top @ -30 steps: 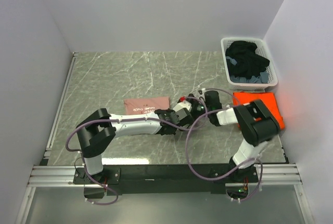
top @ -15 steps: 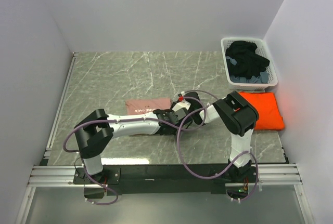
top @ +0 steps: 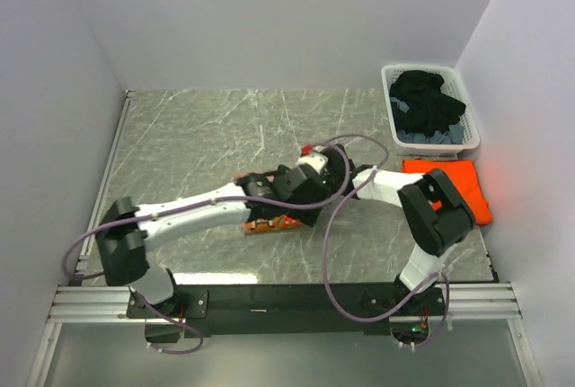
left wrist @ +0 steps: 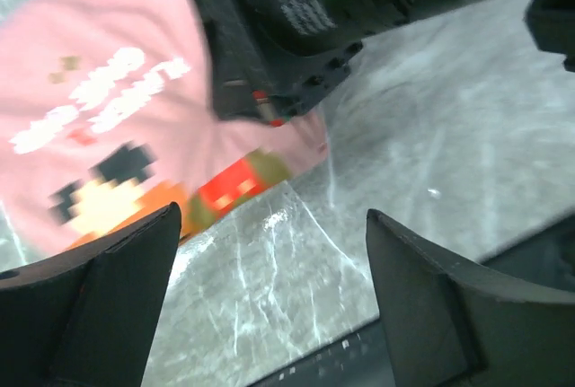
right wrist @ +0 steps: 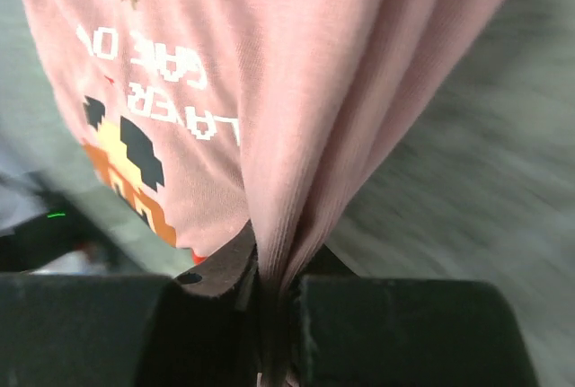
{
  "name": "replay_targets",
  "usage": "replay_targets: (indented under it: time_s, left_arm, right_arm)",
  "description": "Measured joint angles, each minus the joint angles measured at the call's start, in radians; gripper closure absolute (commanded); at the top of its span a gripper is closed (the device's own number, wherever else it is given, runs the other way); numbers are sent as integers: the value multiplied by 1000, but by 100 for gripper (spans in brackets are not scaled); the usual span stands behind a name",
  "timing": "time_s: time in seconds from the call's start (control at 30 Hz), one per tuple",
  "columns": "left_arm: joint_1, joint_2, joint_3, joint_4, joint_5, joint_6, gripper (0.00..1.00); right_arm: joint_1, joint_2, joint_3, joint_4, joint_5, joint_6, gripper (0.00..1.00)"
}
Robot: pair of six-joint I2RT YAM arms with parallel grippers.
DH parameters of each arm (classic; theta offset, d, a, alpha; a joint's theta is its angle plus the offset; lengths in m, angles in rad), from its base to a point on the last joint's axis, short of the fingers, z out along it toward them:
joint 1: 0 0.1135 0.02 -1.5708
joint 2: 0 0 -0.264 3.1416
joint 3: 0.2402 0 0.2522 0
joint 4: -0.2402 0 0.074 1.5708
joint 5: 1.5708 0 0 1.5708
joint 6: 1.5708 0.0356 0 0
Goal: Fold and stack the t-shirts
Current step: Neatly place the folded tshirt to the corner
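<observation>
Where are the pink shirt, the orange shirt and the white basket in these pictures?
pink shirt (right wrist: 296, 91): right wrist view, bunched fabric beside the lettering.
orange shirt (top: 460, 170): top view, far edge.
white basket (top: 440, 147): top view, near wall.

White-lettered dusty-pink tee (right wrist: 296, 64); bright-orange tee (top: 464, 182); grey marbled table (top: 207, 127)

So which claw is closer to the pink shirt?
Right. The right gripper is pinching the pink tee, fabric bunched between its fingers; the left gripper hangs open over the tee's edge, gripping nothing.
</observation>
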Motion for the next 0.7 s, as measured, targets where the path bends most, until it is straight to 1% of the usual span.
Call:
replay_targets:
  time_s: [0.07, 0.13, 0.17, 0.23, 0.33, 0.37, 0.47, 0.6, 0.7]
  left_arm:
    - [35, -50, 13, -16, 39, 26, 7]
    - [109, -110, 14, -28, 81, 55, 4]
    - [164, -135, 16, -37, 101, 68, 1]
    - [284, -167, 24, -58, 128, 87, 1]
    - [458, -174, 29, -71, 130, 101, 0]
    - [497, -174, 25, -74, 128, 103, 1]
    - [595, -193, -37, -64, 129, 102, 0]
    - [700, -235, -175, -34, 138, 100, 0]
    - [766, -232, -224, -34, 113, 95, 1]
  right_arm:
    - [-6, -46, 27, -114, 71, -72, 100]
    - [-17, -97, 61, -233, 159, -157, 100]
    - [-23, -117, 79, -286, 205, -195, 100]
    - [-35, -144, 109, -369, 283, -253, 100]
    - [-57, -167, 154, -487, 422, -330, 100]
    - [-66, -171, 166, -523, 470, -352, 100]
    - [-95, -187, 181, -599, 590, -400, 100]
    - [-151, -229, 181, -676, 742, -430, 100]
    - [-183, -263, 187, -729, 856, -446, 100]
